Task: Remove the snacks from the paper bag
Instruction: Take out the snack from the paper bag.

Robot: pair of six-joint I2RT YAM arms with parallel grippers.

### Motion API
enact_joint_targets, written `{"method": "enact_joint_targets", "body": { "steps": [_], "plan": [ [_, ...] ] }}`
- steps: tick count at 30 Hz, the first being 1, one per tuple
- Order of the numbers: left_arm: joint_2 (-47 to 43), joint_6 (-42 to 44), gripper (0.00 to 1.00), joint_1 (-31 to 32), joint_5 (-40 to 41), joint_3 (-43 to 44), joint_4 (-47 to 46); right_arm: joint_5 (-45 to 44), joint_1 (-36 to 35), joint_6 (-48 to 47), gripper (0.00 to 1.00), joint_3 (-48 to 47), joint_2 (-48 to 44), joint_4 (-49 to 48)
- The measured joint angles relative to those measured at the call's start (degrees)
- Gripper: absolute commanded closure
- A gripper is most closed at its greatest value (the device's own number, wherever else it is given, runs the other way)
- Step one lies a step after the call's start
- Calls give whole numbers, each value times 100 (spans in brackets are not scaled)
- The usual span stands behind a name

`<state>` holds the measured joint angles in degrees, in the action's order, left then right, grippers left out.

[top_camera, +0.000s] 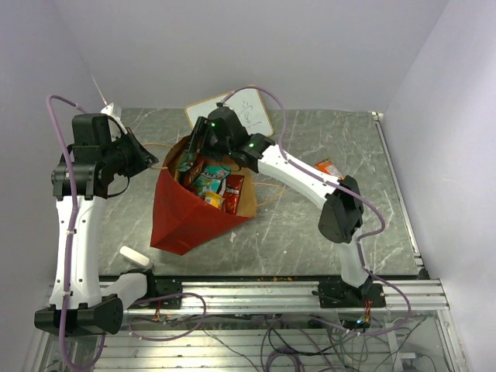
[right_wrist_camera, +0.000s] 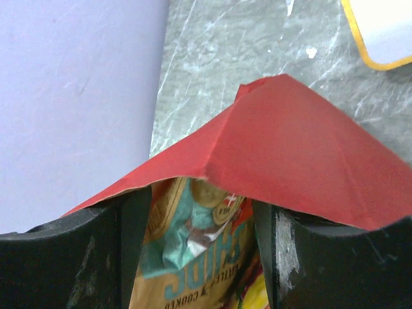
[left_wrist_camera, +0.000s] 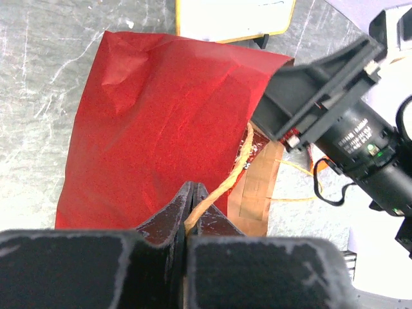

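Observation:
The red paper bag (top_camera: 182,221) lies tilted on the table, its brown-lined mouth facing the back. Several snacks (top_camera: 215,184), teal, red and yellow, fill the mouth. My left gripper (top_camera: 147,160) is shut on the bag's tan loop handle (left_wrist_camera: 222,187), which runs up to the rim of the bag (left_wrist_camera: 161,122). My right gripper (top_camera: 198,149) reaches into the mouth. In the right wrist view it (right_wrist_camera: 199,212) is open, with a teal-and-tan packet (right_wrist_camera: 193,264) between its fingers (right_wrist_camera: 125,251) and the bag's red wall (right_wrist_camera: 309,154) across the tips. One orange packet (top_camera: 327,167) lies on the table to the right.
A white framed writing board (top_camera: 249,108) lies just behind the bag and shows in the left wrist view (left_wrist_camera: 235,16). A small white object (top_camera: 136,257) lies near the front left edge. The second loop handle (left_wrist_camera: 302,183) trails on the table. Purple walls close the sides and back.

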<state>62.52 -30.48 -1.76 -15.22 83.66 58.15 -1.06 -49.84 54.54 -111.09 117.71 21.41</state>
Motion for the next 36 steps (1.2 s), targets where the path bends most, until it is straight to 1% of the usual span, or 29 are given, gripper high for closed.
{"method": "enact_joint_targets", "body": {
  "steps": [4, 9, 11, 14, 20, 23, 31, 36],
  "plan": [
    [2, 2, 93, 0, 2, 35, 9, -352, 0, 214, 41, -667, 483, 328],
    [0, 0, 93, 0, 9, 35, 26, -643, -22, 369, 44, -1080, 798, 660],
    [-7, -4, 93, 0, 9, 35, 26, -726, -44, 372, 48, -1290, 933, 767],
    [-26, -31, 93, 0, 9, 35, 26, -758, -90, 337, 62, -1515, 1082, 800],
    [-46, -105, 93, 0, 157, 35, 74, -774, -216, 92, 89, -1552, 1169, 721],
    [-72, -184, 93, 0, 302, 35, 105, -745, -258, -42, 100, -1578, 1178, 623],
    [-131, -367, 93, 0, 793, 153, 286, -490, -310, -345, 100, -1827, 1266, 498],
    [-131, -542, 93, 0, 1071, 203, 431, -323, -407, -435, 100, -1864, 1239, 229]
  ]
}}
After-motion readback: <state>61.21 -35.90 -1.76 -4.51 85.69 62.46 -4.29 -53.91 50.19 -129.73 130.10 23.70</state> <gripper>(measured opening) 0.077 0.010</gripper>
